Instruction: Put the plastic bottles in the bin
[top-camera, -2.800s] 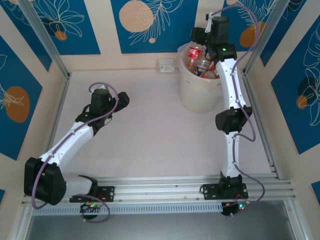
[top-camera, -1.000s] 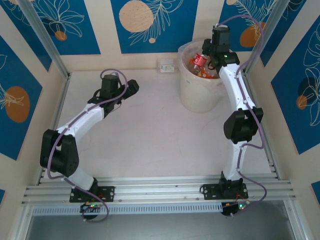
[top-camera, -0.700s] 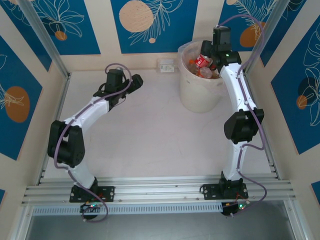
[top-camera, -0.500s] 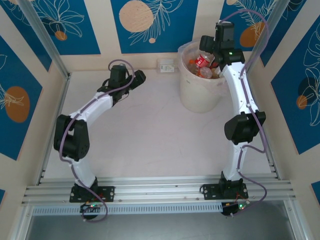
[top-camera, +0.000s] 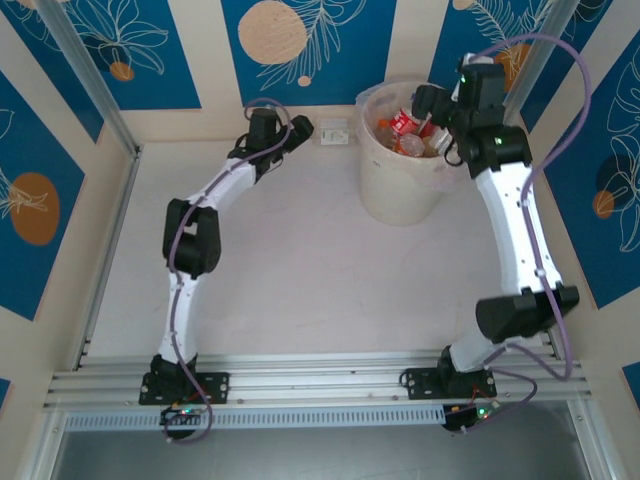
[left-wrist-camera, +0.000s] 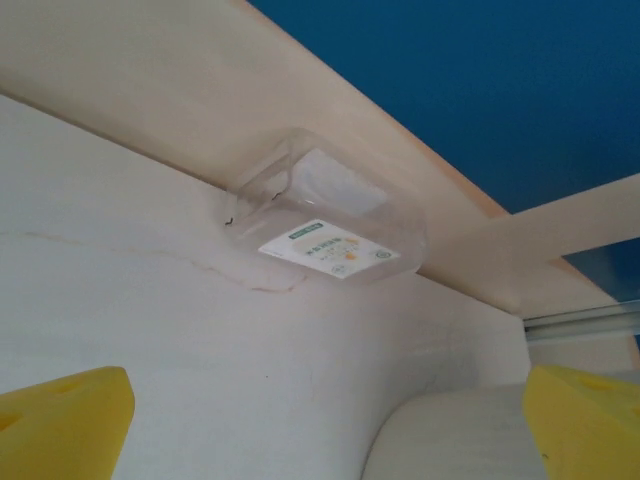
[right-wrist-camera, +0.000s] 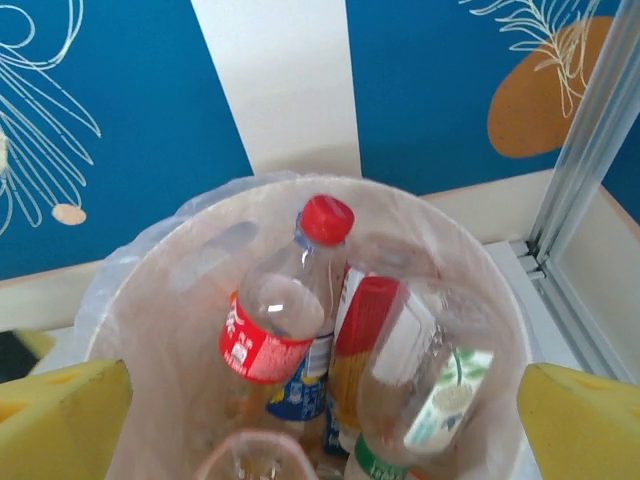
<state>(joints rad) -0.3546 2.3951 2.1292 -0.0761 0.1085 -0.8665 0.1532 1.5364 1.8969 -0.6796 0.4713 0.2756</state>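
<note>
Several plastic bottles (right-wrist-camera: 275, 320) crowd the bin (top-camera: 395, 185) (wrist view resolves their labels).

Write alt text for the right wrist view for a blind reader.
Several plastic bottles lie piled in the lined cream bin, a red-capped bottle on top. The open right pincer's yellow fingertips frame the lower corners, holding nothing.

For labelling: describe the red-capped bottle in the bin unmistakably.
Find the large cream bin by the back wall, right of centre. Among the plastic bottles inside, the red-capped bottle lies on top, red-labelled; its neighbours show no red cap.
</note>
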